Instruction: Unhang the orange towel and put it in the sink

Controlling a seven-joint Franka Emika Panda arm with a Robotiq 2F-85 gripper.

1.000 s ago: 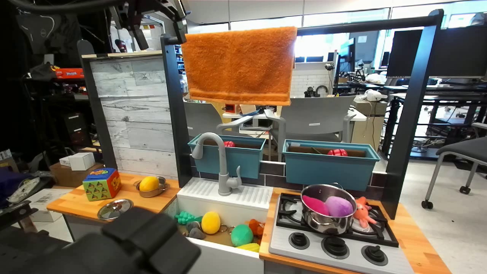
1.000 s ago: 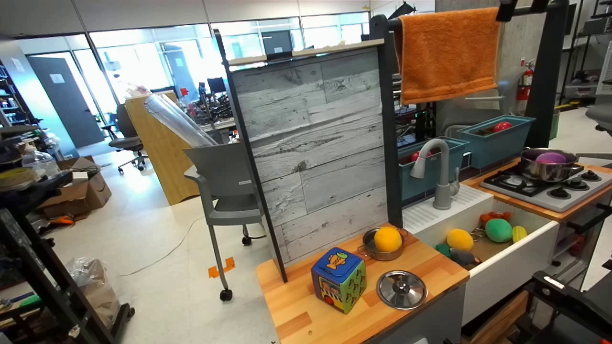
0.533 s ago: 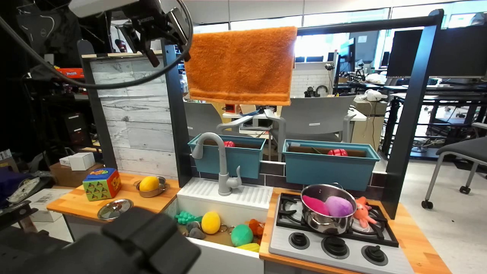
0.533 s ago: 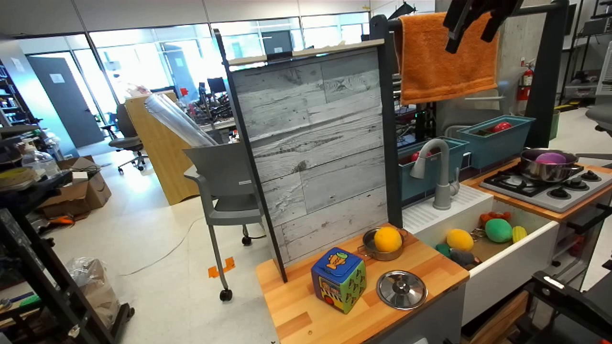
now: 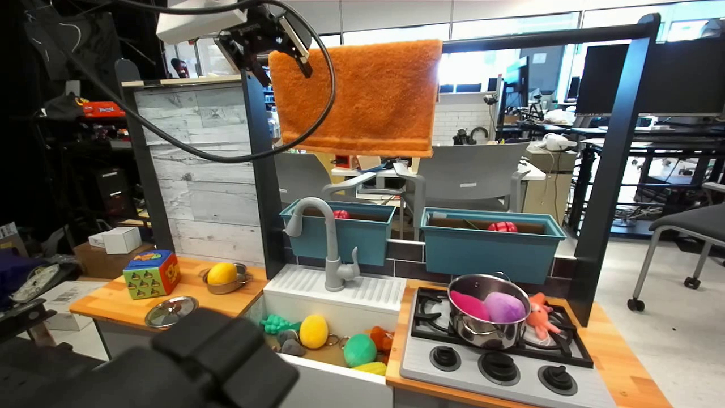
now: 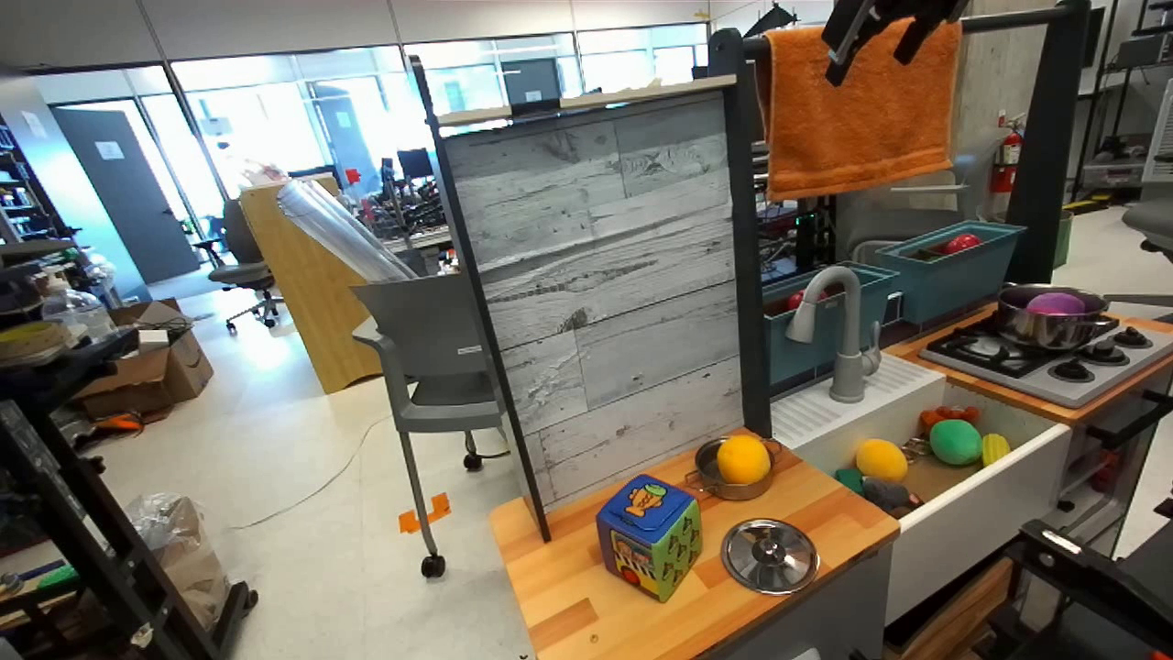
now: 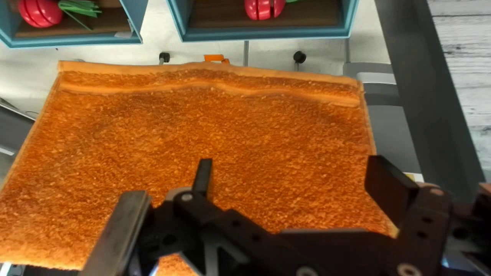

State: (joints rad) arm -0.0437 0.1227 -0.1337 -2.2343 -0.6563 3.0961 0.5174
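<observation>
Orange towel is draped over the dark rail in both exterior views, hem hanging higher than the teal planters. My gripper is up at one end of it, jaws spread, wide gap between. On the wrist view I have both fingertips well apart: one shows against the cloth, the other across its side edge, near the dark post. Can't tell from these angles if either touches the towel. The arm cable loops in front of the cloth in an exterior view (it hides a strip of hem from me). Sink sits lower down, holding a yellow toy, a green toy and grey pieces, some partly hidden. Grey faucet stands at its back. Stove beside it: steel pot with a pink toy and a purple toy inside, coral plush just beside the pot. Wooden counter across the sink from the stove: picture cube, small pan with a yellow ball in it, lid lying flat, knob up.
</observation>
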